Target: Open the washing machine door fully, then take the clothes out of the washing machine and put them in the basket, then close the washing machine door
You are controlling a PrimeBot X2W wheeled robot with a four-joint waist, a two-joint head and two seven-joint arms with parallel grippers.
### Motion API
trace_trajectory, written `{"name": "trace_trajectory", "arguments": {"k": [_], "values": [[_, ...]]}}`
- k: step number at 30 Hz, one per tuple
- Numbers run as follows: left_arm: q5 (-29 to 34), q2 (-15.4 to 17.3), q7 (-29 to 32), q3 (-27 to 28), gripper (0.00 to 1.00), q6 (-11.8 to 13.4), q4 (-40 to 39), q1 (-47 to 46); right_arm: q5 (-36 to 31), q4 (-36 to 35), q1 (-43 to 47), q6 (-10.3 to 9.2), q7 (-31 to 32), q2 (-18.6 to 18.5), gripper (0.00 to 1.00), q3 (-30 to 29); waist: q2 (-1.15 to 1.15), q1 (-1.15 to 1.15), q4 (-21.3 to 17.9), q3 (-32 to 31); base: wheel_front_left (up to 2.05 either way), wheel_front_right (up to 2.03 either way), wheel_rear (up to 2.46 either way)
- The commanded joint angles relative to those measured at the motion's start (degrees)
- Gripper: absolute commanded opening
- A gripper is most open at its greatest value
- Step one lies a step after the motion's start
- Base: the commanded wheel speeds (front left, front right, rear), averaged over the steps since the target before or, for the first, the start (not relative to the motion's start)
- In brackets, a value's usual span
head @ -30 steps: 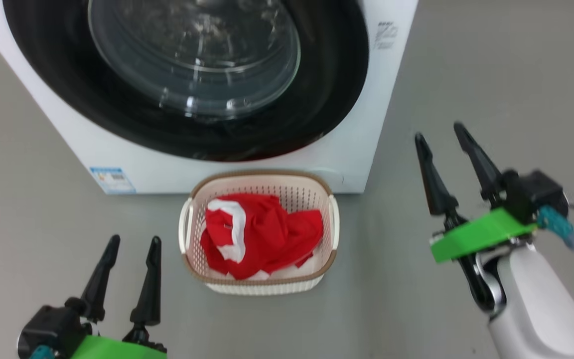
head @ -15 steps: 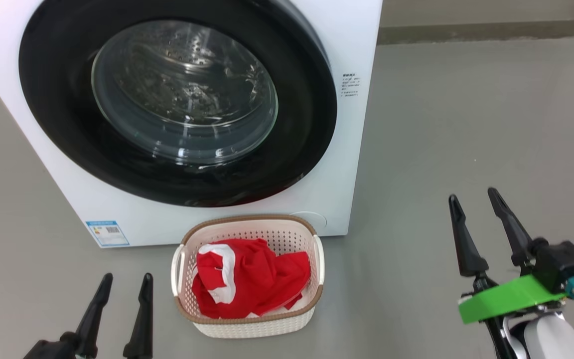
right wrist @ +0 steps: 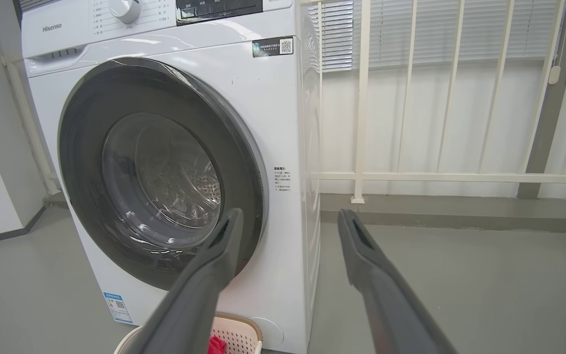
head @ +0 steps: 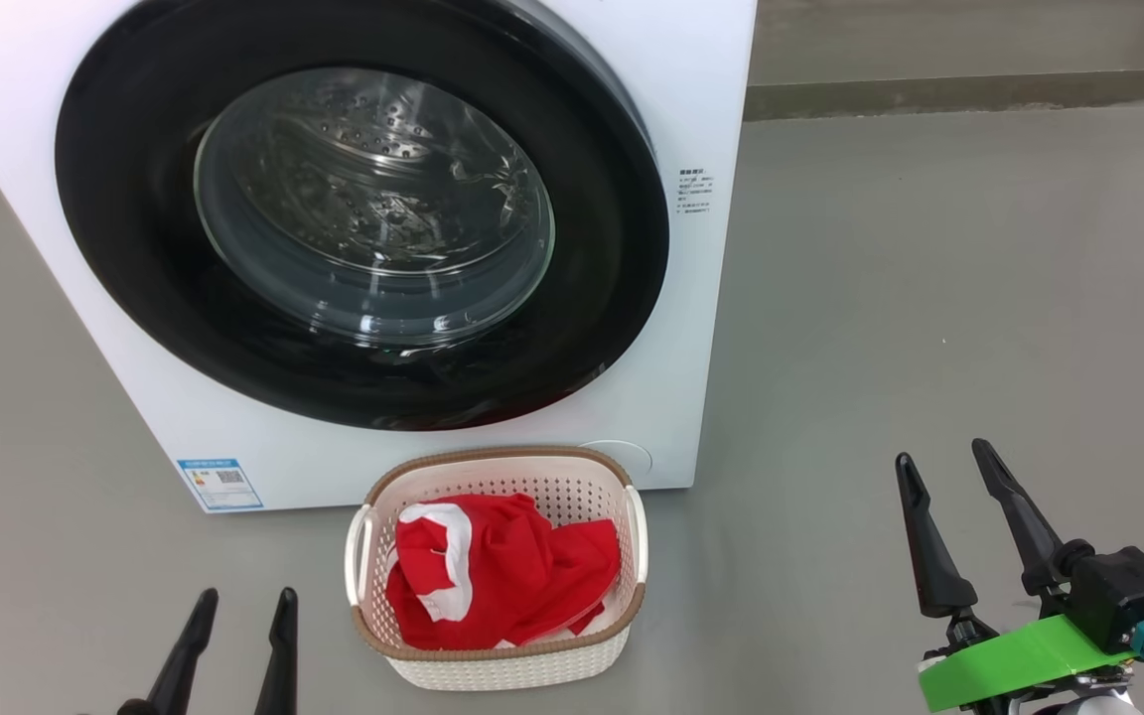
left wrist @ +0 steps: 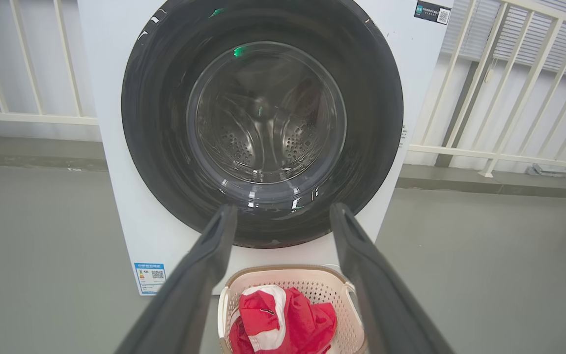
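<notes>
The clothes (head: pixel 502 571), a crumpled red heap with white patches, lie inside the basket (head: pixel 499 456) and cover most of its floor; one fold rises near the left handle. By its look the fabric is light, soft and limp. It would sag and trail when lifted, so the raised fold at the top of the heap is the best place to pinch. The basket stands on the grey floor (head: pixel 929 298), just in front of the washing machine (head: pixel 701 328) and below the washing machine door (head: pixel 373 209). It is probably light enough to slide if nudged. The door appears to sit flush against the machine's front, and its glass shows bare perforated steel, with no red behind it. Its glossy black rim looks stiff and slippery and the glass bowl breakable, so a hold belongs at the rim's outer edge; no handle can be made out. A blue label (head: pixel 219 484) marks the lower left of the machine's front. The left end effector (head: pixel 246 598), fingers spread and holding nothing, hangs left of the basket, apart from it. The right end effector (head: pixel 942 453), likewise spread and free of load, stands well to the right over bare floor. As judged from this layout, not all three steps look done.
</notes>
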Motion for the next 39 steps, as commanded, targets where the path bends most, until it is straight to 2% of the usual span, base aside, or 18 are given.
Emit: {"name": "trace_trajectory", "arguments": {"k": [1,16,17,24,28,32,39], "values": [[0.68,0.87,-0.45,1.85,1.0,-0.3,-1.02,-0.78,0.1,-1.81,-1.0,-0.06,-0.31,-0.18,1.0,1.33,0.0,0.0,0.06,-0.01,0.0,0.0,0.0],[1.17,0.53,-0.45,2.21,1.0,-0.3,-0.44,-1.44,0.53,-1.59,-0.99,-0.06,-0.31,-0.18,1.0,2.05,0.0,0.0,0.62,0.11,0.0,0.0,0.0],[1.12,-0.21,0.03,0.11,0.0,0.03,1.1,0.59,0.13,0.1,0.02,0.0,0.0,0.05,0.0,0.43,0.0,0.0,0.62,0.11,0.0,0.0,0.0],[-0.61,-1.43,0.97,-0.27,0.0,0.09,4.52,0.73,1.97,3.52,1.59,0.0,0.49,0.69,0.0,0.37,0.0,0.01,0.66,0.18,0.0,0.0,0.0],[-3.06,-1.48,1.65,-0.07,0.0,0.08,4.52,0.41,4.57,3.54,1.4,0.0,1.11,0.59,0.0,0.25,0.0,0.13,0.7,0.18,0.0,0.0,0.0],[-5.49,-1.54,2.28,0.1,0.0,0.06,4.61,0.05,7.13,3.68,1.16,-0.01,1.72,0.5,0.0,0.15,0.0,0.01,0.74,0.39,0.0,0.0,0.0],[-9.8,-1.64,3.41,0.41,0.0,0.04,4.77,-0.68,11.65,3.9,0.66,-0.01,2.81,0.36,0.0,-0.06,0.0,0.0,0.81,0.64,0.0,0.0,0.0]]}}
